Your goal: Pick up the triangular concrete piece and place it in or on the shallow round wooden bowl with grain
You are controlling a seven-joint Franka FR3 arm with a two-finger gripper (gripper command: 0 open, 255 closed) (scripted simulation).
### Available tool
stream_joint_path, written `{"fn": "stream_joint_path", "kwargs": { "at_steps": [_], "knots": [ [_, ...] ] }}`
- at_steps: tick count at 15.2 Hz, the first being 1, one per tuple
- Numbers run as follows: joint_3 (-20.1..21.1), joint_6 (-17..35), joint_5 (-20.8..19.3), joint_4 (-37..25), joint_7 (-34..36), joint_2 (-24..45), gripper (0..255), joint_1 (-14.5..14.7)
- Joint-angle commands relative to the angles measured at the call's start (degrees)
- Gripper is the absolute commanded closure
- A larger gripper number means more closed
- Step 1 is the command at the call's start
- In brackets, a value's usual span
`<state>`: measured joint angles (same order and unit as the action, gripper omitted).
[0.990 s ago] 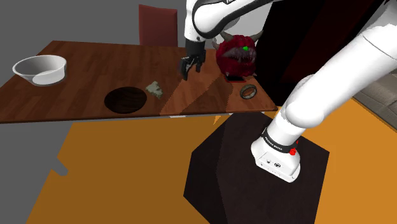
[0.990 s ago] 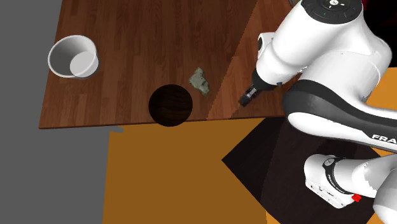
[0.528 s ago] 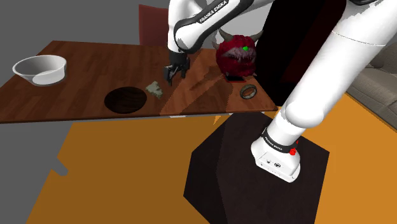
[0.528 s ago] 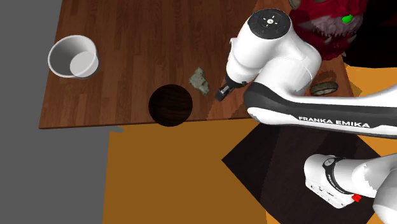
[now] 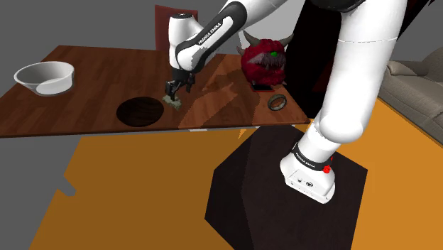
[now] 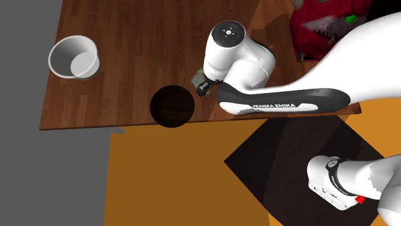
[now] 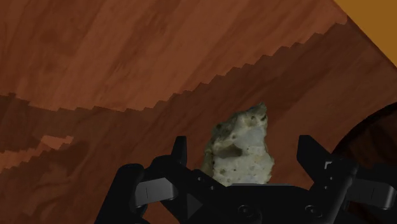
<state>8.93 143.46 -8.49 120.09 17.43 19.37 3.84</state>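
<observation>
Although the fingers (image 7: pixel 180 159) are down at the triangular concrete piece (image 7: pixel 240 149), the pick itself is not yet made. In the wrist view they stand wide apart, one on each side of the pale, pitted lump, and neither visibly presses on it. The piece lies flat on the bench (image 5: pixel 92 64), close to the edge that faces the stand (image 5: pixel 284 192) and about midway along that edge.

The shallow round wooden bowl (image 6: pixel 172 106), dark with a faint grain, sits right at the same edge. It is near the piece but not touching it, on the side toward the corner where a white bowl (image 6: pixel 74 56) stands. Nothing seems to lie in the wooden bowl, though its dark inside hides detail.

By my reading, the reach and the lining-up are done, and that is all. What is left is to close on the piece, raise it off the bench, carry it the short way along the edge and let it go over the wooden bowl. The lump is irregular and narrows toward one end, so the hold may be less sure than its size suggests. Overall, the task looks roughly a third of the way through.
</observation>
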Motion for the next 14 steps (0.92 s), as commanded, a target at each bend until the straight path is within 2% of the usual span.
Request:
{"fn": "stream_joint_path", "kwargs": {
  "at_steps": [1, 9, 14],
  "knots": [
    [-0.69, 1.06, -1.3, -3.76, 1.37, 4.34, 0, 0.78],
    [-1.74, 5.07, -2.66, -4.95, 2.32, 9.55, 0, 1.44],
    [-1.74, 5.07, -2.66, -4.95, 2.32, 9.55, 0, 1.44]
  ]
}}
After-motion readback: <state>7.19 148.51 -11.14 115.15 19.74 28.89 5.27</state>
